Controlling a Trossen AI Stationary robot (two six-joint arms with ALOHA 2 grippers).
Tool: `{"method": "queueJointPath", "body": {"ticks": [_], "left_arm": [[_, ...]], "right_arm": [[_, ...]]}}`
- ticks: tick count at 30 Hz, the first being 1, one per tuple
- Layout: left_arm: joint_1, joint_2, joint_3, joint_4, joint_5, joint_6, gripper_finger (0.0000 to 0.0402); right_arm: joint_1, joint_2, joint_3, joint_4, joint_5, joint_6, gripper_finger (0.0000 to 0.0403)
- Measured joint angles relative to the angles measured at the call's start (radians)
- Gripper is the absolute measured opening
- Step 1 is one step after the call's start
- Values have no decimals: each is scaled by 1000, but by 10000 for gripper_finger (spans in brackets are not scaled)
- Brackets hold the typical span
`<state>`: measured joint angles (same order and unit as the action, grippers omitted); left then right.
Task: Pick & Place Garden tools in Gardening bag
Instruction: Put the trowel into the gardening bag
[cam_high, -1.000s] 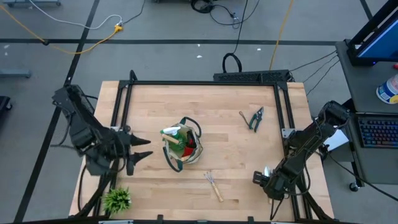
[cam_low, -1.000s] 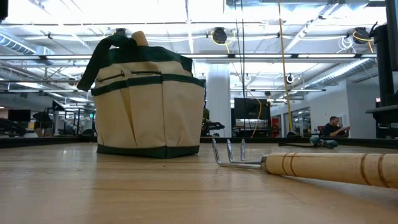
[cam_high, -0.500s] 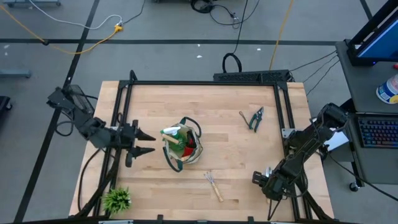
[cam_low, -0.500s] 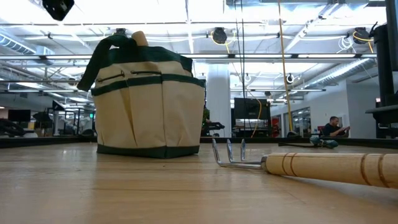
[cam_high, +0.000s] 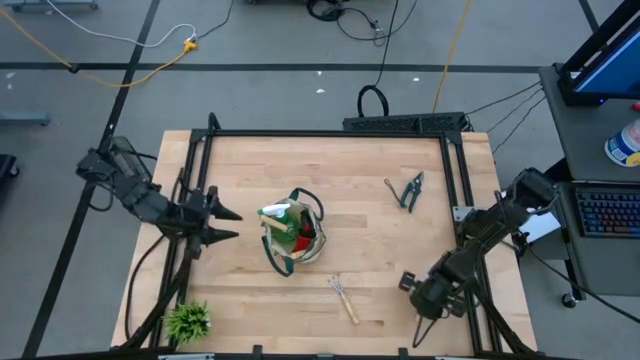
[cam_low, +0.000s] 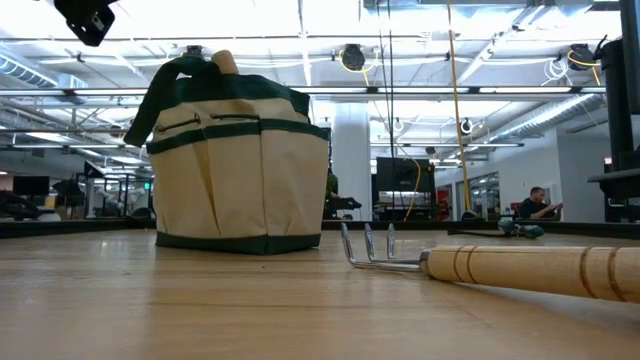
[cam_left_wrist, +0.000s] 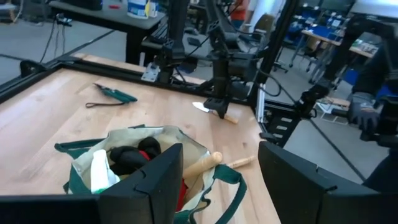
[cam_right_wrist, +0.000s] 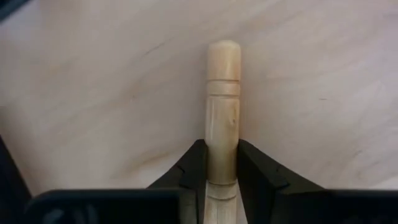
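Note:
The beige gardening bag (cam_high: 292, 238) with green trim stands mid-table; a green spray bottle, red-and-black gloves and a wooden handle stick out of its top (cam_left_wrist: 134, 155). A wooden-handled rake (cam_high: 343, 297) lies near the front edge, and dark pruning shears (cam_high: 411, 191) lie at the far right. My right gripper (cam_high: 410, 283) is at the front right, shut on a wooden-handled trowel (cam_left_wrist: 214, 112). My left gripper (cam_high: 228, 222) hovers open just left of the bag, holding nothing. My right gripper pinches the trowel's wooden handle (cam_right_wrist: 222, 155) between its two fingers (cam_right_wrist: 193, 168), one on each side, some way back from the free end (cam_right_wrist: 224, 53). The fingers slant steeply down from above and lie across the handle. The handle looks to lie on the table.
A small spiky green plant (cam_high: 188, 320) stands at the front left corner. A black frame (cam_high: 330, 132) borders the table's far edge and sides. Bare wood lies between the bag and the shears. In the low view the rake (cam_low: 500, 268) lies right of the bag (cam_low: 240, 160).
My left gripper has swung toward the table's far edge and turned to point level at the bag, staying left of it. My right gripper has shifted a little toward the table's left edge and now covers the trowel's pale blade. The bag, rake and shears have kept still.

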<state>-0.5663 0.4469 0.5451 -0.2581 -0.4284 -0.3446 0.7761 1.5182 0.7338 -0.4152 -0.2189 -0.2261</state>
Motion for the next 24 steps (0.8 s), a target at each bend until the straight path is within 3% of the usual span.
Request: {"method": "queueJointPath", "body": {"ticks": [9, 14, 24], "left_arm": [[0, -84, -40, -1, 13, 6, 216], [0, -90, -42, -2, 14, 17, 216], [-1, -97, -43, -3, 58, 90, 216]], "right_arm": [[-143, -44, -3, 40, 87, 87, 55], [-250, -111, -3, 118, 84, 140, 55], [-459, -284, -2, 489, 65, 262, 55]]}}
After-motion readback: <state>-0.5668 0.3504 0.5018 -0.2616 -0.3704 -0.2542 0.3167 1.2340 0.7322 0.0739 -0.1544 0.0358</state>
